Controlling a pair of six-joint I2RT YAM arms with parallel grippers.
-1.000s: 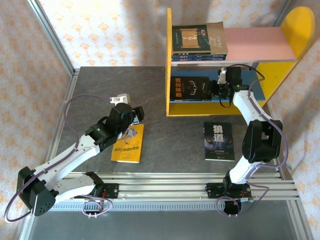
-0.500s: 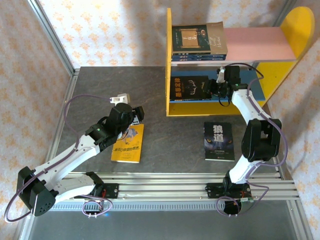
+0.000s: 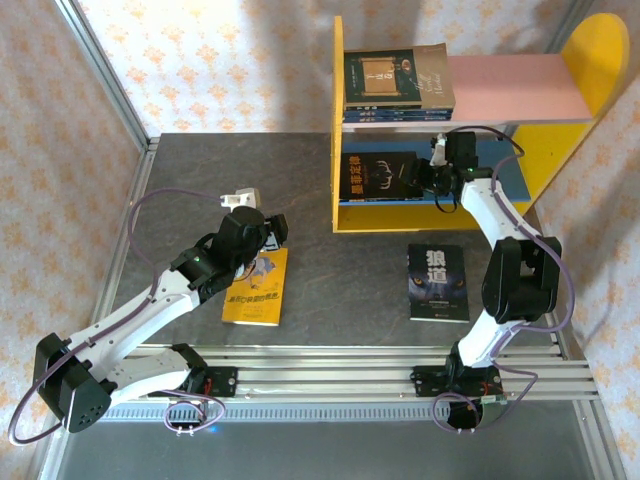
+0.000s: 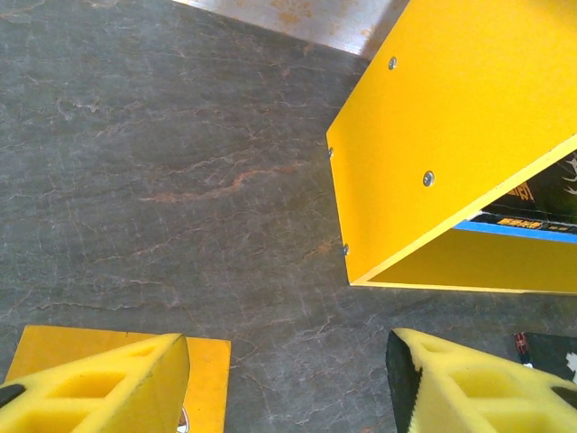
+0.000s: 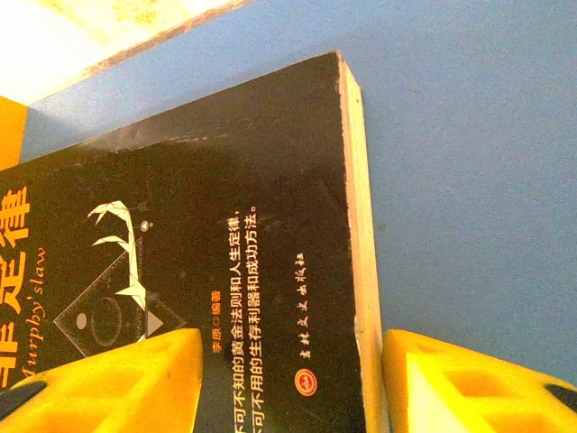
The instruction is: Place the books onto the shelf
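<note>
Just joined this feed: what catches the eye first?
The two-tier shelf with yellow side panels stands far right on the grey table, a black paperback with a yellow Chinese title lying on its blue board, the right arm's yellow fingers straddling its edge. A yellow paperback and a dark blue wolf paperback lie on the table.

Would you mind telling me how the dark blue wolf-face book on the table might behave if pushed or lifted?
The wolf-face book looks thin, so it would probably sag if lifted by one edge. It lies flat on the grey table, so a push should slide it, not tip it. Its low edge likely offers little to grip.
</note>
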